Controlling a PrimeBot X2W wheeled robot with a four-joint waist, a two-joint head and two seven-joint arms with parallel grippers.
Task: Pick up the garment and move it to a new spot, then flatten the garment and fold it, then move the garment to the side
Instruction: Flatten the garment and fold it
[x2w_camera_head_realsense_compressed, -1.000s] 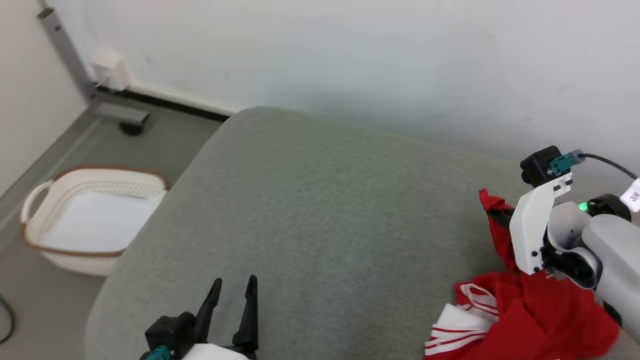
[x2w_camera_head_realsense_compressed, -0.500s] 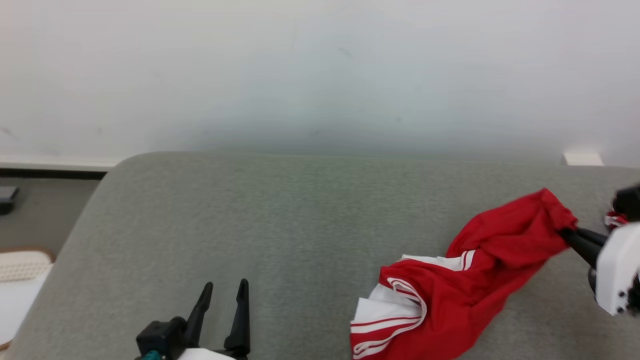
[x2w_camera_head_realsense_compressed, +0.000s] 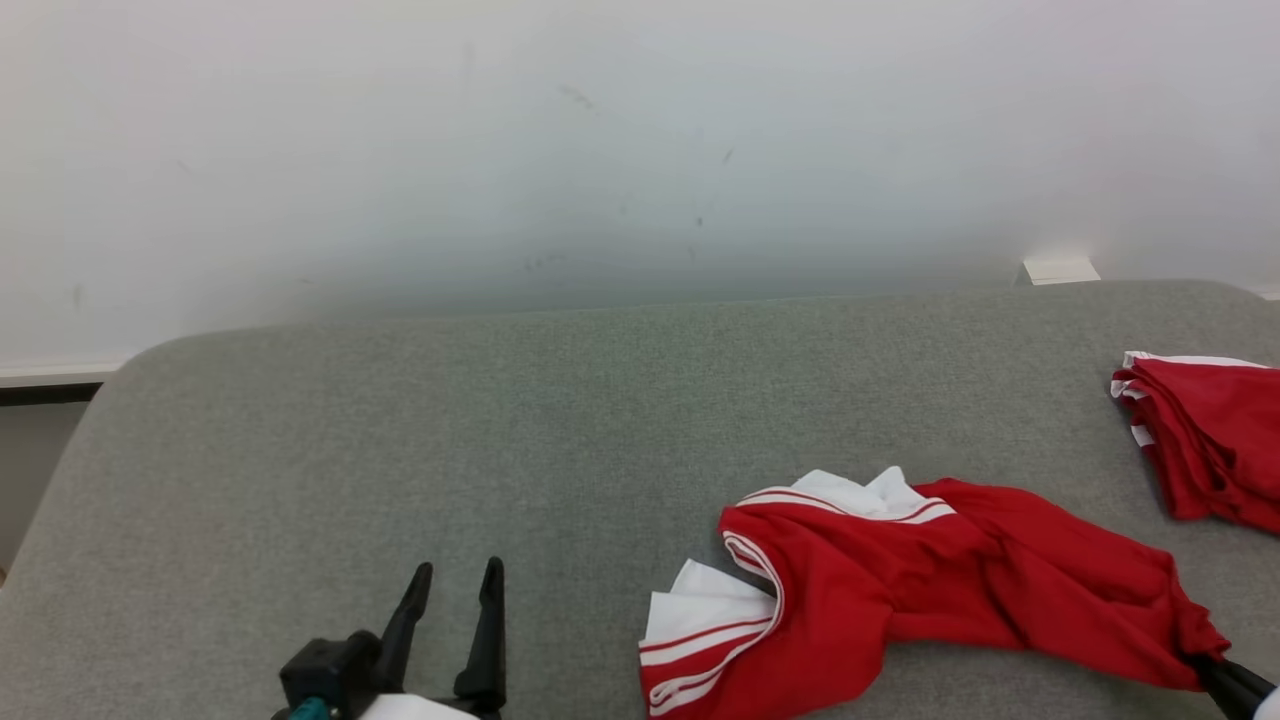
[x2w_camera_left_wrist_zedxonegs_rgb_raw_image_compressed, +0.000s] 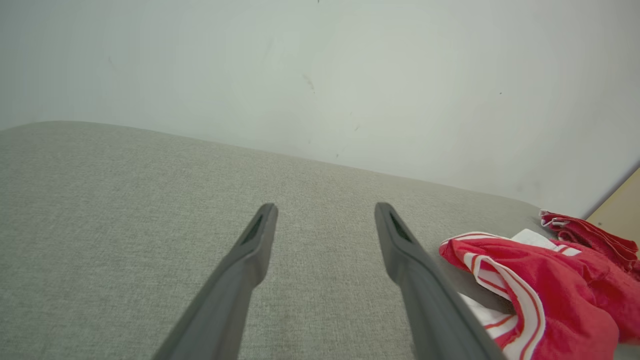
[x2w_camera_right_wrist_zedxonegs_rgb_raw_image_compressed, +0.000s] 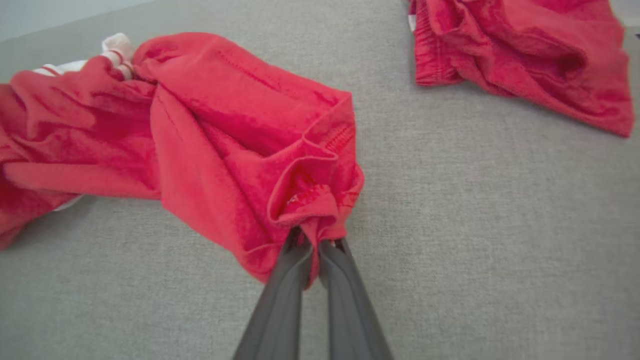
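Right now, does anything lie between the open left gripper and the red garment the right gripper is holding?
Nothing visible does. Bare grey cushion runs from the left gripper to the white striped end of the garment. The right gripper is shut on its opposite end, and a second red garment lies apart at the far right.

- A pale off-white wall (x2w_camera_head_realsense_compressed: 640, 150) rises behind, softly and evenly lit.
- A few small dark scuff marks (x2w_camera_head_realsense_compressed: 575, 95) dot it.
- A wide table (x2w_camera_head_realsense_compressed: 400, 450) covered in grey-green woven fabric reaches back to the wall; its far left corner is rounded.
- At far left, a dark strip (x2w_camera_head_realsense_compressed: 45, 392) runs along the wall's foot under a white ledge.
- A small white block (x2w_camera_head_realsense_compressed: 1060, 270) sits at the table's back edge.
- A tan panel (x2w_camera_left_wrist_zedxonegs_rgb_raw_image_compressed: 620, 202) stands at the right edge of the left wrist view.
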